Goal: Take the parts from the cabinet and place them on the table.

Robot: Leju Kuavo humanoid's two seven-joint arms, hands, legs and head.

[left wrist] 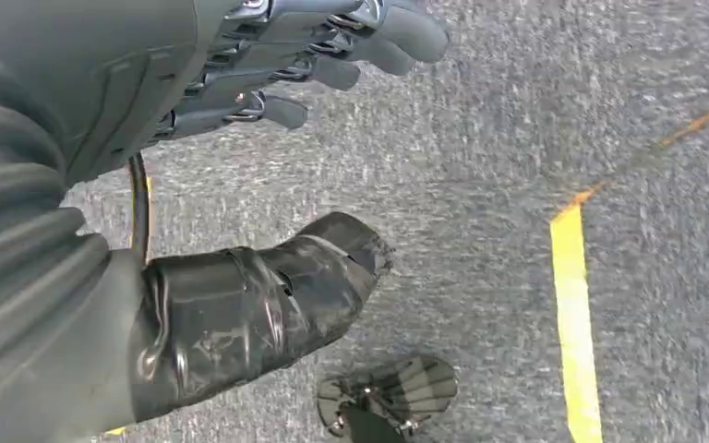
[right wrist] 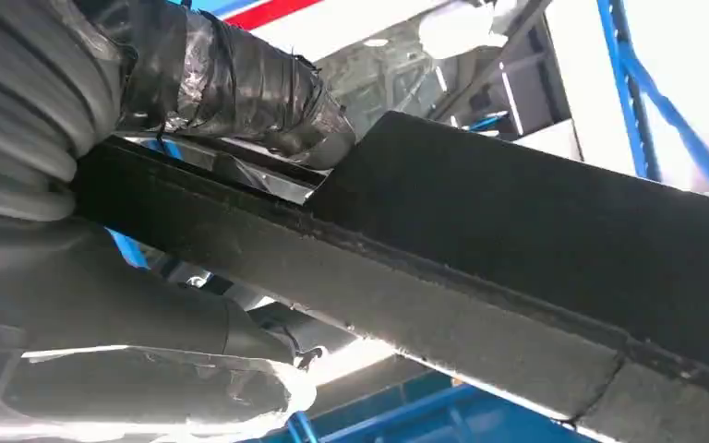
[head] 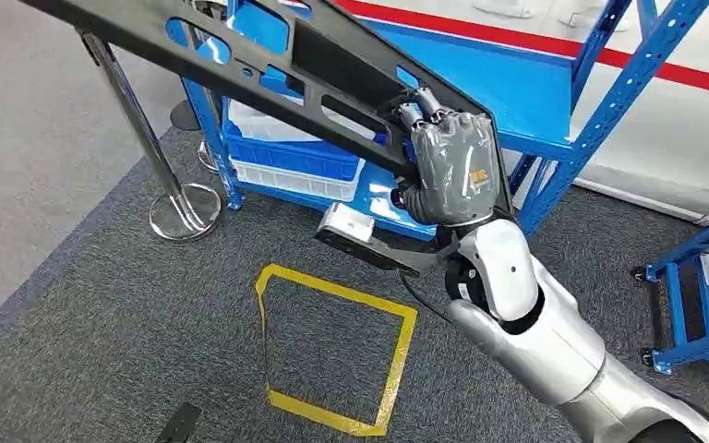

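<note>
Right robot hand [head: 450, 166] clamps the near end of the long black part [head: 268, 65] — it slants up and away leftward, before the blue cabinet [head: 554, 101]. Left robot hand [left wrist: 268, 185] hangs spread, empty, over carpet.

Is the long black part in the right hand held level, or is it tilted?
Tilted. The long black part slopes upward from the right hand toward the upper left, across the blue rack.

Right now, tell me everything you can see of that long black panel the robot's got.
The long black channel-like part looks like matte plastic or composite, with several elongated cut-outs along its length. It hangs tilted in the air in front of the blue metal shelving rack, running up toward the far left. The right hand grips its lower end; nothing else touches it.
</note>
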